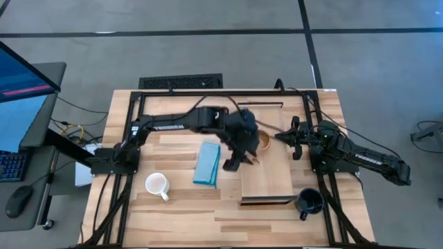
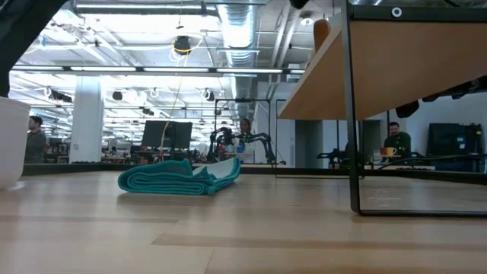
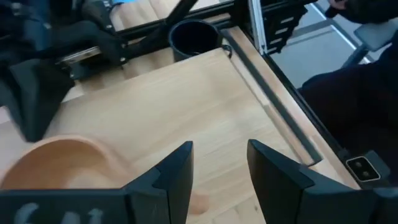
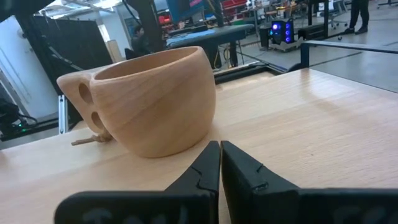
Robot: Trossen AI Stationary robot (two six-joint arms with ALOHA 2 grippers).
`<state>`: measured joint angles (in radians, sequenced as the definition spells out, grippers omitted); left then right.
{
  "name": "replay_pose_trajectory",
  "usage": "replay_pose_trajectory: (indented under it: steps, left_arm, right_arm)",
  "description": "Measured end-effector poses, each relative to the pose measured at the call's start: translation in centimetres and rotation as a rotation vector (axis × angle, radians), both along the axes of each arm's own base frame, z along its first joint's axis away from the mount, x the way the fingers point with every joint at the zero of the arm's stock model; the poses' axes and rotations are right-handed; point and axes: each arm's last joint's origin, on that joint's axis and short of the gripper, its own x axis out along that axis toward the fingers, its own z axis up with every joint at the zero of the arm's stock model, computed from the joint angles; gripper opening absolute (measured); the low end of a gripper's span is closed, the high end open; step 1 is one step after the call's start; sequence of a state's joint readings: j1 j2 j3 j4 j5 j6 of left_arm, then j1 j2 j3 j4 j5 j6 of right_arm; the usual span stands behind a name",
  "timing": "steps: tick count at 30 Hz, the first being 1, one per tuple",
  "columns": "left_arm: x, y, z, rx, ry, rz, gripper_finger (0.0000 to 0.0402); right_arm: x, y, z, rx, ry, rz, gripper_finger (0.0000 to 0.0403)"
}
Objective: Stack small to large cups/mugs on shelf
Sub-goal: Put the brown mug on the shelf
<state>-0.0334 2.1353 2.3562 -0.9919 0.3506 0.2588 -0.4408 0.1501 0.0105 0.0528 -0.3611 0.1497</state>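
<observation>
Rounded smooth-grained wooden cup (image 4: 152,102) sits on pale shelf (image 1: 266,176); left tool (image 3: 217,165) parted, right tool (image 4: 219,163) closed.

White lettering on both arms (image 1: 166,126), too small to read.

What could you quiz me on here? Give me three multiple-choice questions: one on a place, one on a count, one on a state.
1. Where does the wooden cup stand?
A. on the shelf
B. on the blue cloth
C. on the floor

2. How many cups are on the table in all?
A. one
B. three
C. five

3. How are the right claw fingers?
A. wide apart
B. pressed together, holding nothing
C. clamped on the white mug

Answers:
1. A, it sits on the raised light board.
2. B, wooden, white and the dark mug.
3. B, the right wrist view shows the fingertips meeting with the cup beyond them.
</observation>
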Motion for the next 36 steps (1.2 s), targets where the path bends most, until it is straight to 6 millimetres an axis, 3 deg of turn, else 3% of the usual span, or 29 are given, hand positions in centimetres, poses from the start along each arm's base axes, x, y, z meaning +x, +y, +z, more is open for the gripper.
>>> replay_pose_trajectory:
  steps: [5,14,25,36]
  left_arm:
    - [0.0,-1.9,-0.2,0.063,0.012,0.103,0.0141]
    - [0.8,-2.3,-1.0,0.009,0.033,0.186,0.0141]
    - [1.8,-1.6,-4.2,0.012,0.179,0.305,0.0141]
    - [1.4,-0.5,-4.3,0.123,0.205,0.397,0.0141]
  right_arm:
    - [0.0,0.0,0.0,0.0,0.0,0.0,0.0037]
    - [0.0,0.0,0.0,0.026,-0.002,-0.001,0.0037]
    - [0.0,0.0,0.0,0.026,-0.002,-0.001,0.0037]
    - [0.0,0.0,0.0,0.027,-0.002,-0.001,0.0037]
